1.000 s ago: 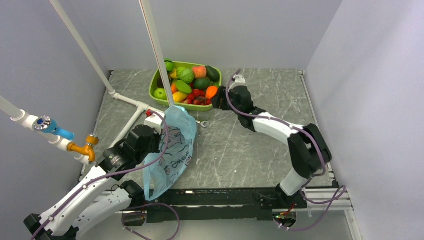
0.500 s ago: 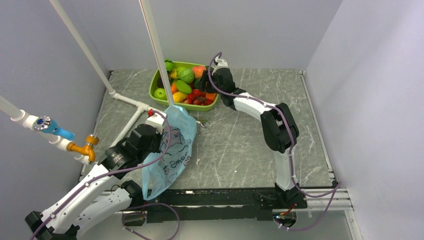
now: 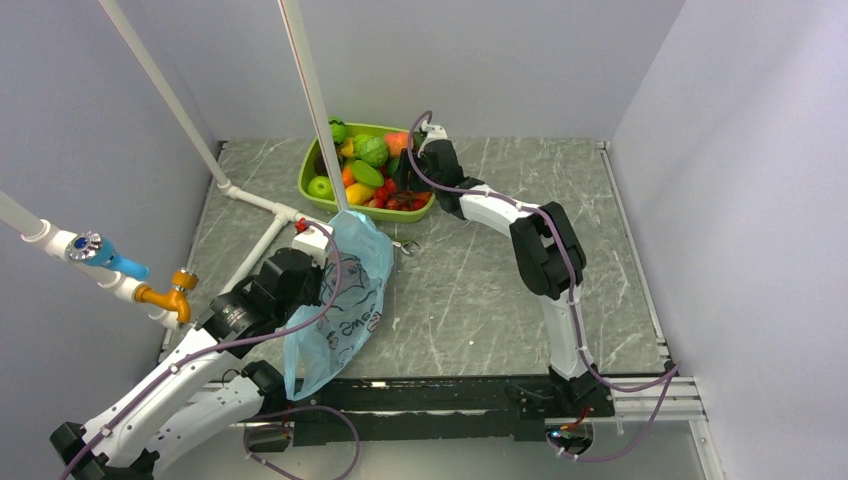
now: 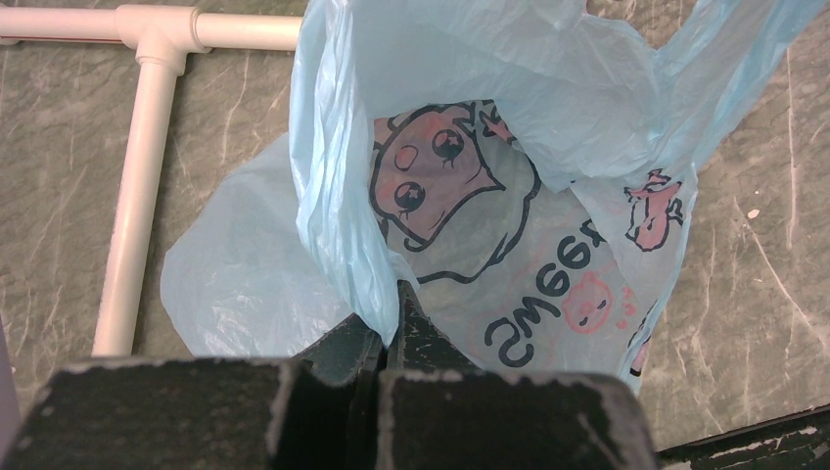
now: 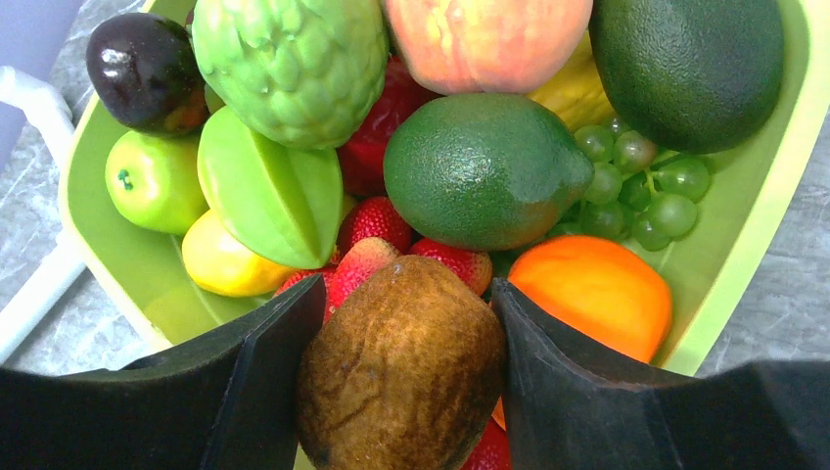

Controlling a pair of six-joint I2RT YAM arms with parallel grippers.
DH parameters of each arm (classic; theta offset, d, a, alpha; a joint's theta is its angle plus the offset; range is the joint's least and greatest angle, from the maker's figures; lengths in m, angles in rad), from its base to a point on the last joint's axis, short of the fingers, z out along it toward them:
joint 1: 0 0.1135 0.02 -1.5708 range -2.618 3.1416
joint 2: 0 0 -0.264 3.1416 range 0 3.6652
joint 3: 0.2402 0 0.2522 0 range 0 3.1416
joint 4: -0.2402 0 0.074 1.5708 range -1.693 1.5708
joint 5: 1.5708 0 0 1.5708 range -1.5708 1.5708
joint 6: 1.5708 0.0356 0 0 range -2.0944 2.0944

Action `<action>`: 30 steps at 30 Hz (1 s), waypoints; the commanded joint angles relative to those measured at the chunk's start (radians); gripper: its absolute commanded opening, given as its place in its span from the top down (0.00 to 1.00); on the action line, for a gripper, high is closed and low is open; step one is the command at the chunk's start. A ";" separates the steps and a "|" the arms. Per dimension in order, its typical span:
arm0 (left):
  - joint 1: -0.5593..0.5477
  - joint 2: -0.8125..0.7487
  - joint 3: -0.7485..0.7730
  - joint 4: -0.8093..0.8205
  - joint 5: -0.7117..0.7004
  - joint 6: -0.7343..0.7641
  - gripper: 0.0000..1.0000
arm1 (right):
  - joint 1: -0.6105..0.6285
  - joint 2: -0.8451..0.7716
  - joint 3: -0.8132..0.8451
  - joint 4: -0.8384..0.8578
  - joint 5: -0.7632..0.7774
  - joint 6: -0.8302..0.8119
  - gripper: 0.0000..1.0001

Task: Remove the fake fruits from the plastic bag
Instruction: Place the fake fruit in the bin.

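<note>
right gripper (image 5: 406, 292): fingers clamped either side of the brown kiwi-like fruit (image 5: 401, 377), held over the near end of the lime-green tray (image 5: 759, 196) at the far side of the table (image 3: 480, 290), above a peach (image 5: 484, 29), a dark green lime (image 5: 484, 166), strawberries (image 5: 372, 223) and an orange piece (image 5: 592, 294). left gripper (image 4: 389, 328): fingers pressed together on a fold of the plastic bag (image 4: 470, 196) at its mouth; the bag is light blue, hangs open beside the left arm, its lower end on the table, its far end right up against the near edge of the tray.
</note>
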 commanded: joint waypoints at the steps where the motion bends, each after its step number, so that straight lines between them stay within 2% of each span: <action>1: -0.001 0.000 0.037 0.013 -0.006 -0.005 1.00 | 0.006 0.010 0.071 -0.020 0.023 -0.040 0.58; 6: -0.002 0.002 0.038 0.010 -0.007 -0.006 1.00 | 0.008 0.040 0.132 -0.077 0.023 -0.057 0.44; 11: -0.002 -0.001 0.037 0.011 -0.007 -0.006 1.00 | 0.020 0.037 0.137 -0.087 0.056 -0.077 0.33; 14: -0.002 -0.002 0.037 0.011 -0.008 -0.007 1.00 | 0.021 0.036 0.140 -0.094 0.060 -0.085 0.22; 16: -0.002 -0.001 0.038 0.010 -0.007 -0.007 1.00 | 0.022 0.036 0.146 -0.100 0.060 -0.088 0.18; 21: -0.002 -0.003 0.036 0.009 -0.007 -0.007 1.00 | 0.026 0.027 0.158 -0.120 0.066 -0.100 0.13; 30: -0.002 0.011 0.036 0.015 0.015 -0.002 1.00 | 0.029 -0.076 0.082 -0.100 0.075 -0.095 0.09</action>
